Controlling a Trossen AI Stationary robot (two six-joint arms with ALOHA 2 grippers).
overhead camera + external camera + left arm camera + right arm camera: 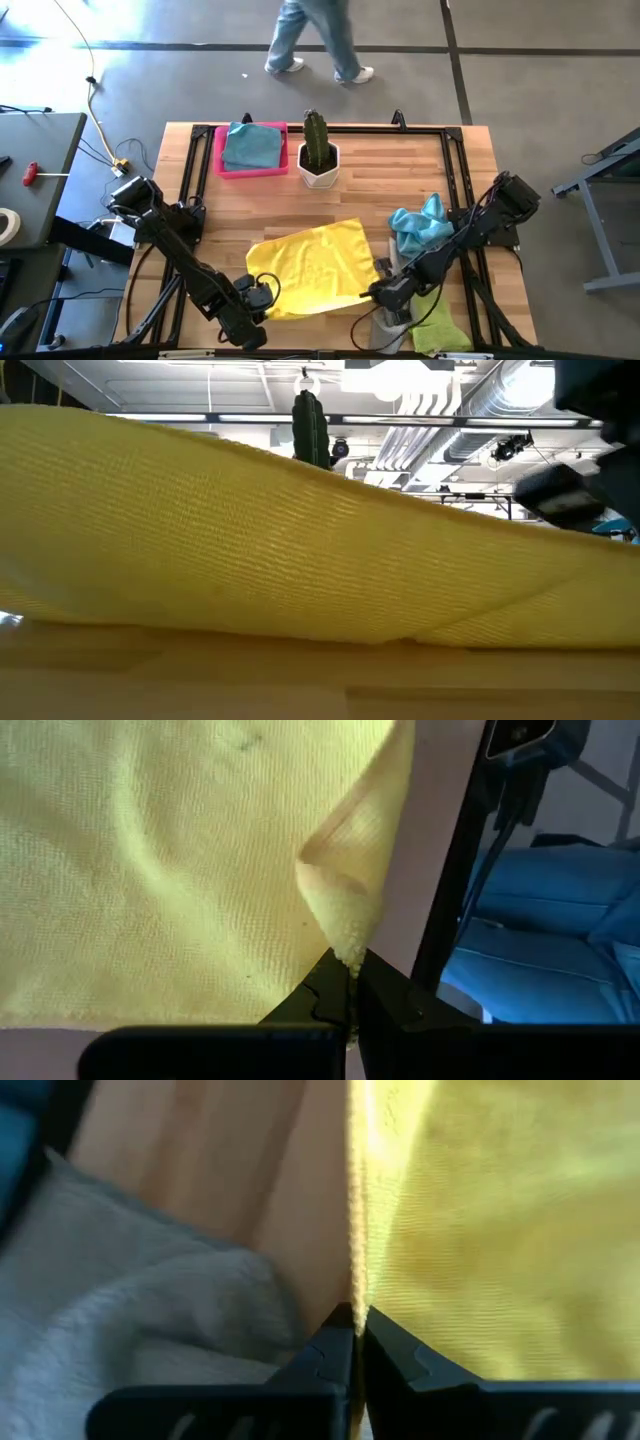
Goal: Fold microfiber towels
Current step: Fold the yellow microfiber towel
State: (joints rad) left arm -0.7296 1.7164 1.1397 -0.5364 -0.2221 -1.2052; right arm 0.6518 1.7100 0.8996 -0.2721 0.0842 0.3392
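Yellow towel [312, 265], light blue towel [420, 226], pink tray [222, 160], green cactus [317, 140].

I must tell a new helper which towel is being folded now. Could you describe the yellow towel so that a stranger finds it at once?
Start at the wooden table, then look at the middle of its near edge, between the two dark arms. There the yellow towel is spread out, its near edge held up off the table, with the left tool and the right tool each shut on a near corner. It is the only yellow cloth; the light blue towel beside it is crumpled.
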